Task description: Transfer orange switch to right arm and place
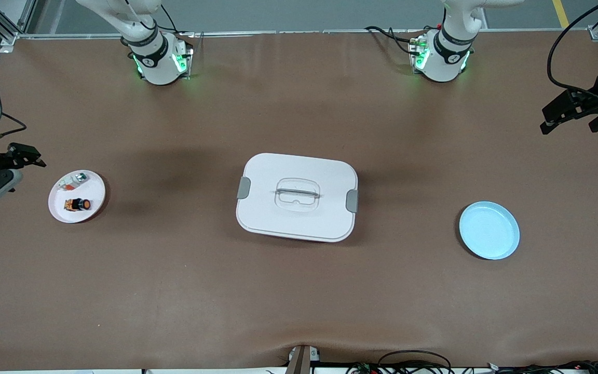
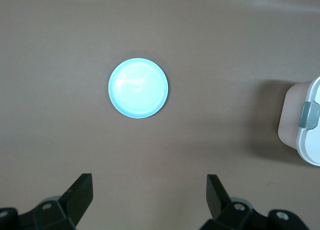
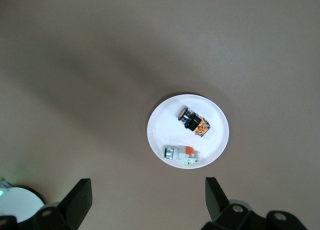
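Surface: brown desk [image 1: 174,291], the two arm bases standing along its edge farthest from the front camera.
White plate [image 1: 57,205]: sitting at the right arm's end, carrying two parts.
Orange switch [image 1: 78,204]: lying on its side in the white plate, on the half nearer the front camera.
Clear part [image 1: 74,181]: whitish, with orange and green bits, lying beside the switch, farther from the camera.
Blue plate [image 1: 489,230]: sitting at the left arm's end.
White box [image 1: 297,196]: sitting mid-desk with its lid on, grey latches at both ends.
Right gripper [image 1: 23,156]: hanging just off the white plate, fingers [image 3: 77,200] standing wide apart, holding nothing.
Left gripper [image 1: 563,111]: hanging over the left arm's end, fingers [image 2: 80,192] spread wide, holding nothing.
Left wrist view: showing one corner and latch of the box.
Right wrist view: showing the switch's orange cap [image 3: 182,112] clearly.
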Controlling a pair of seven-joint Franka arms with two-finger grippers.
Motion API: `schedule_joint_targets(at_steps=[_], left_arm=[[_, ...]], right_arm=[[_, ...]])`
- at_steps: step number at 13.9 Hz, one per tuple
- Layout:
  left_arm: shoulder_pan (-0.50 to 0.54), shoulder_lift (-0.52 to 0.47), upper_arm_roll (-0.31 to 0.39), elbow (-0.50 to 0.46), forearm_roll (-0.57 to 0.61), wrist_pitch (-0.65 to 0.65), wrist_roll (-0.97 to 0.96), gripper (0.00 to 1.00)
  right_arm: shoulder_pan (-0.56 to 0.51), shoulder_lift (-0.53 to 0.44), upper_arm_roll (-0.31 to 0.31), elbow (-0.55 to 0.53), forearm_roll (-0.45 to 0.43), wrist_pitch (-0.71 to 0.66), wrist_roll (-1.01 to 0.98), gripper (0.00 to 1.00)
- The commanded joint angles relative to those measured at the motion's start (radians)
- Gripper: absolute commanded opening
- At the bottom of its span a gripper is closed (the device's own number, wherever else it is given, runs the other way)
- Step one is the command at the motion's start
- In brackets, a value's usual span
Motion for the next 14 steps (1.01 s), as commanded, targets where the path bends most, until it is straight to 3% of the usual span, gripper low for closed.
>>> schedule_joint_targets(at_steps=[1, 3, 7, 11, 14], left_arm=[[0.010, 0.007, -0.008, 0.023, -0.012, -0.022, 0.008, 1.00], [0.008, 0.008, -0.008, 0.023, -0.012, -0.022, 0.006, 1.00], [0.008, 0.011, -0.008, 0.023, -0.012, -0.022, 0.009, 1.00], [0.007, 0.010, -0.011, 0.025, -0.012, -0.027, 0.008, 1.00], [0.007, 0.010, -0.011, 0.025, -0.010, -0.027, 0.008, 1.00]], right_arm=[[0.037, -0.002, 0.001, 0.080, 0.013, -0.078, 0.196, 1.00], [0.038, 0.000, 0.001, 0.145, 0.040, -0.150, 0.365, 1.00], [0.026, 0.000, -0.009, 0.214, 0.085, -0.241, 0.450, 1.00], [0.023, 0.007, -0.013, 0.258, 0.146, -0.241, 0.617, 1.00], [0.051, 0.010, -0.003, 0.257, 0.126, -0.226, 0.626, 1.00]])
